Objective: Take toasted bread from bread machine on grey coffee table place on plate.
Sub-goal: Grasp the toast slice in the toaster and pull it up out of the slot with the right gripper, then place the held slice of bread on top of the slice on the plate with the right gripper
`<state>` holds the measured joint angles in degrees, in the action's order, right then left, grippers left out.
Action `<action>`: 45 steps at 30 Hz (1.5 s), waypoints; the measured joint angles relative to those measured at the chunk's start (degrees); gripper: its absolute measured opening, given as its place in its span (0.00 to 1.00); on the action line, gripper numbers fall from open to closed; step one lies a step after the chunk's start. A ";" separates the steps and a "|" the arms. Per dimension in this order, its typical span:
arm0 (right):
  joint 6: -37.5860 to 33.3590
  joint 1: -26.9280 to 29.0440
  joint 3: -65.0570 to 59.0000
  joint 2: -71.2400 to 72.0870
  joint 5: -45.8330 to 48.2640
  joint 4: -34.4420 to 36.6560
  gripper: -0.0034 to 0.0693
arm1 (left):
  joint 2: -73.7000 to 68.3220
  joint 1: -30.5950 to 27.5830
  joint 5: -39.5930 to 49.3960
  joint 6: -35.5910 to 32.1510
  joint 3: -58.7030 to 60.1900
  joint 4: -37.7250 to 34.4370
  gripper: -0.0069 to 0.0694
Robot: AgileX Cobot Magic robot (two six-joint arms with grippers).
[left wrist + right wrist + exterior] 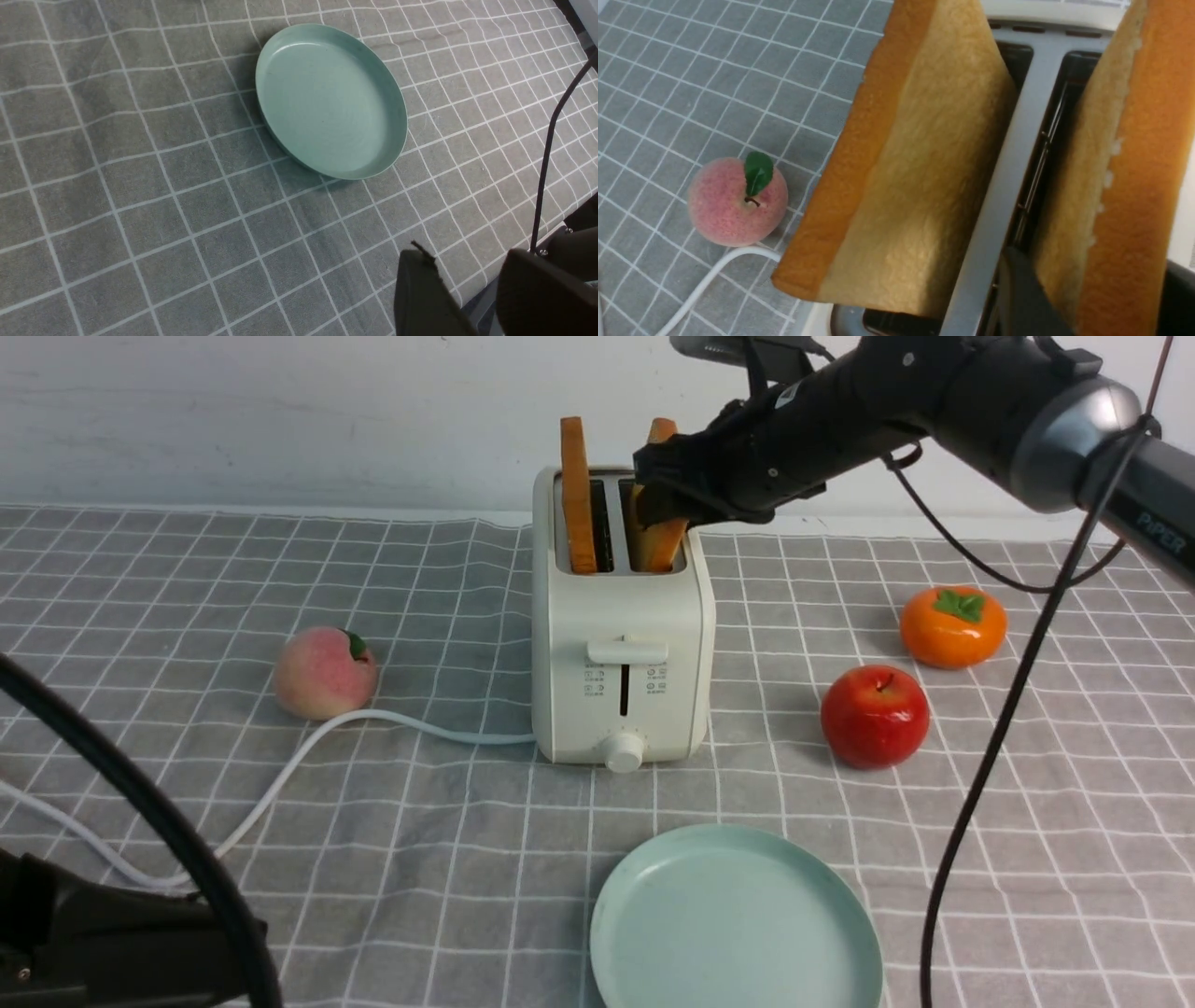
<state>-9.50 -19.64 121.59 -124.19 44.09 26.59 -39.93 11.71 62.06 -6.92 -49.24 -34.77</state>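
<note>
Right claw gripping toast in toaster, left claw empty.
Front: right claw clamped on the tilted right slice, whose lower part sits in the toaster at frame centre; left slice upright in its slot; plate bottom centre on grey table. Left wrist: left claw lower right, fingers apart, holding nothing; plate upper centre. Right wrist: dark fingers flank the right slice at right edge; peach lower left.
</note>
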 joint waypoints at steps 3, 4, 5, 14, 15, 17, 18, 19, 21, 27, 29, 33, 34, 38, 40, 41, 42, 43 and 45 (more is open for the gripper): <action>0.00 0.31 0.00 0.52 0.22 0.53 0.18 | 0.00 0.00 0.00 0.05 0.00 0.00 0.40; 0.00 0.64 0.00 0.95 0.47 0.89 0.19 | 0.00 0.00 0.00 0.05 0.00 0.00 0.40; 0.01 1.04 0.00 1.63 0.71 1.15 0.20 | 0.00 0.00 0.00 0.11 0.00 0.00 0.40; 0.07 8.64 0.59 18.39 10.62 2.29 0.20 | 0.00 0.00 -0.11 0.16 0.00 -0.11 0.40; 0.07 9.47 0.36 20.06 12.38 1.95 0.20 | 0.00 0.00 -0.20 0.16 0.00 -0.17 0.40; 0.07 10.62 -1.03 23.16 14.18 1.19 0.20 | 0.00 0.00 -0.69 0.16 0.00 -0.46 0.40; 0.07 11.02 -3.13 25.32 15.14 0.88 0.20 | 0.00 0.00 -0.97 0.16 0.00 -0.62 0.40; 0.07 11.14 -5.04 26.69 15.48 0.88 0.20 | 0.00 0.00 -1.03 0.16 0.00 -0.88 0.40; 0.07 10.94 -10.39 29.44 15.37 1.30 0.20 | 0.00 0.00 -1.08 0.16 0.00 -1.10 0.40; 0.07 7.95 -33.15 35.64 15.47 5.75 0.20 | 0.00 0.00 -0.29 0.16 0.00 -1.10 0.40; -0.25 6.18 -40.62 36.19 16.22 9.26 0.20 | 0.00 0.00 -0.25 0.16 0.00 -1.14 0.40; -5.41 3.23 -50.54 36.01 16.67 17.78 0.20 | 0.00 0.00 -0.23 0.16 0.00 -1.21 0.40; -8.81 2.14 -54.34 35.54 16.16 22.19 0.20 | 0.00 0.00 -0.23 0.16 0.00 -1.44 0.40; -13.79 0.93 -61.84 33.79 11.39 30.07 0.20 | 0.00 0.00 -0.28 0.16 0.00 -2.17 0.40; -13.78 0.93 -63.43 33.27 8.92 30.14 0.20 | 0.00 0.00 -0.28 0.16 0.00 -2.23 0.40; -13.78 1.00 -63.99 33.15 7.63 29.84 0.22 | 0.00 0.00 -0.28 0.16 0.00 -2.27 0.40; -13.80 1.00 -64.06 33.15 7.48 29.73 0.23 | 0.00 0.00 -0.28 0.16 0.00 -2.35 0.40; -13.80 1.00 -64.14 33.15 6.99 29.23 0.26 | 0.00 0.00 -0.28 0.16 0.00 -2.57 0.40; -13.80 1.00 -64.14 33.40 6.42 28.62 0.33 | 0.00 0.00 0.14 0.16 0.00 -2.95 0.40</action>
<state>-23.30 -18.64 57.45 -90.79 50.50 55.21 -39.93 11.71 62.20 -6.76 -49.24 -37.71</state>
